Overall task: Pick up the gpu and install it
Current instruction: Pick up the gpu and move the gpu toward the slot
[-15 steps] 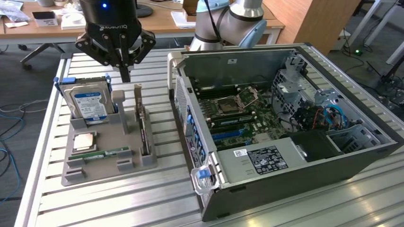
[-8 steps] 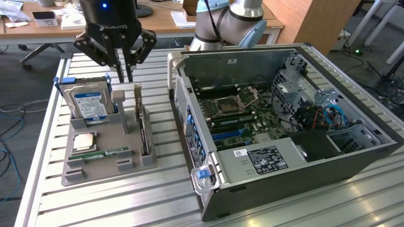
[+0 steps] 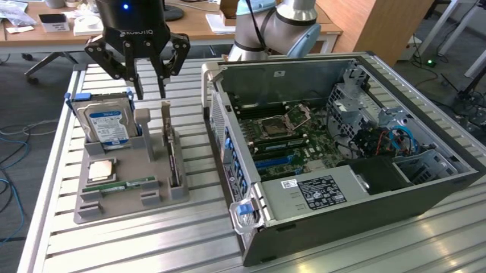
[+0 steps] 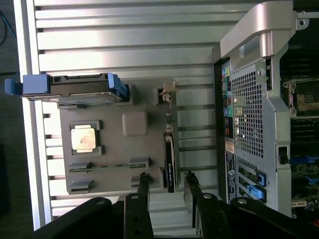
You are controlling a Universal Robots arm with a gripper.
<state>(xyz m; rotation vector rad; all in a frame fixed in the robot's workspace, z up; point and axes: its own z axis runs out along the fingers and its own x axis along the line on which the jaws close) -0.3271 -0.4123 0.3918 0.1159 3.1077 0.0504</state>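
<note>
Grey holder, exterior view: the holder (image 3: 136, 165) sits on the slatted table (image 3: 152, 239), to the exterior view's left of the open case (image 3: 395, 205).
Gpu, exterior view: the gpu (image 3: 173, 165) stands on edge in the holder slot nearest the case, pale bracket at the far end.
Gripper, exterior view: the gripper (image 3: 150, 91) hangs above the holder's far end with its fingers spread. Nothing is between them and it is clear of the gpu.
Case, exterior view: the side is off and the board is exposed; I can make out no card seated in its slots.
Gpu, wrist view: the gpu (image 4: 170, 159) is a dark thin edge in its slot, on the holder's edge nearest the case (image 4: 249, 114).
Gripper, wrist view: the gripper (image 4: 166, 177) is released, and the gpu's end lines up with the gap between its two fingers.
Progress: by my reading this is early, an approach only. The gpu is not yet grasped, lifted or installed.
Count, exterior view: one gpu, one hard drive (image 3: 108, 126), one CPU (image 3: 102, 169), one memory stick (image 3: 129, 185), one case, one gripper.
Count, wrist view: the same hard drive (image 4: 75, 89), CPU (image 4: 83, 139) and memory stick (image 4: 107, 167).
</note>
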